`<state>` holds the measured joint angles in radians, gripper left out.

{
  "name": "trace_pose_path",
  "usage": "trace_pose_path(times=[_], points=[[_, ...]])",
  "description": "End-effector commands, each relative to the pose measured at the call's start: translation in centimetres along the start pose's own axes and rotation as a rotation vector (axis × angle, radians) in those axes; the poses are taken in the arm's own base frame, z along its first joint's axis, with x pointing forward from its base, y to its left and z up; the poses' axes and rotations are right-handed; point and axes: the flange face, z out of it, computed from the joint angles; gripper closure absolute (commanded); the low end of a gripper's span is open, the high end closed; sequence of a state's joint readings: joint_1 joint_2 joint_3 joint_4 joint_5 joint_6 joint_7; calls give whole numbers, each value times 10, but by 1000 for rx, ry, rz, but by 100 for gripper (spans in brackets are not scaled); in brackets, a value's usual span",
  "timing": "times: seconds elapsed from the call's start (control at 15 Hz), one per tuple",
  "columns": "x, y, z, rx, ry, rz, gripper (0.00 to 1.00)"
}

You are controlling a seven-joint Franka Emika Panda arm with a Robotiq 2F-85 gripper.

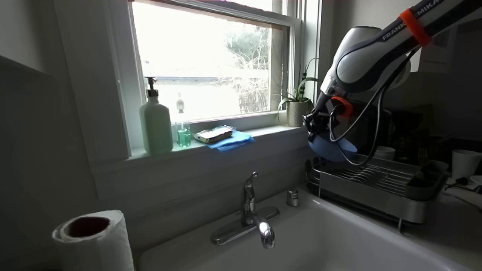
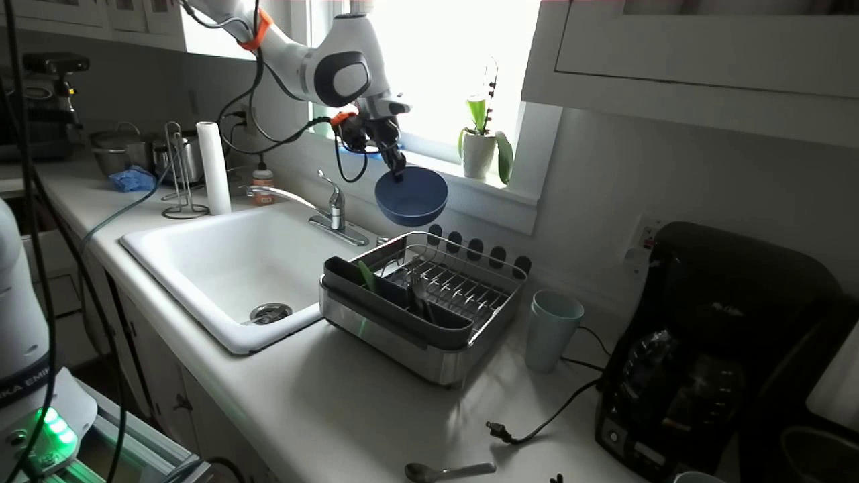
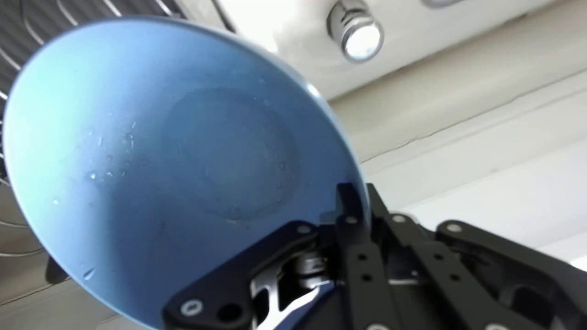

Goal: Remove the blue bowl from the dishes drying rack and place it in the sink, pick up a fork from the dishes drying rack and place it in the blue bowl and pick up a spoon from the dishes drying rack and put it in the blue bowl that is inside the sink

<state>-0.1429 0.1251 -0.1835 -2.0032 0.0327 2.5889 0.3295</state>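
One blue bowl (image 3: 192,156) beneath the hand (image 3: 365,201), rim in its grip

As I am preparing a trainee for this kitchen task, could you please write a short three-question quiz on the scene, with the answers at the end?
1. How do the jaws hold the blue bowl?
a) from under its base
b) across its whole width
c) pinched at its rim

2. True or false: the blue bowl is outside the sink.

3. Fill in the blank: the potted plant stands on the ____.

Key: 1 c; 2 true; 3 windowsill.
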Motion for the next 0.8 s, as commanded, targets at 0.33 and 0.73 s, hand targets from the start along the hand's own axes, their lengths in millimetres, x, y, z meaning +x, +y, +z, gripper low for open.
trace_pose_path(times=[0.33, 0.73], points=[[-26, -28, -2, 17, -69, -105, 95], [-37, -42, -1, 62, -81, -139, 99]])
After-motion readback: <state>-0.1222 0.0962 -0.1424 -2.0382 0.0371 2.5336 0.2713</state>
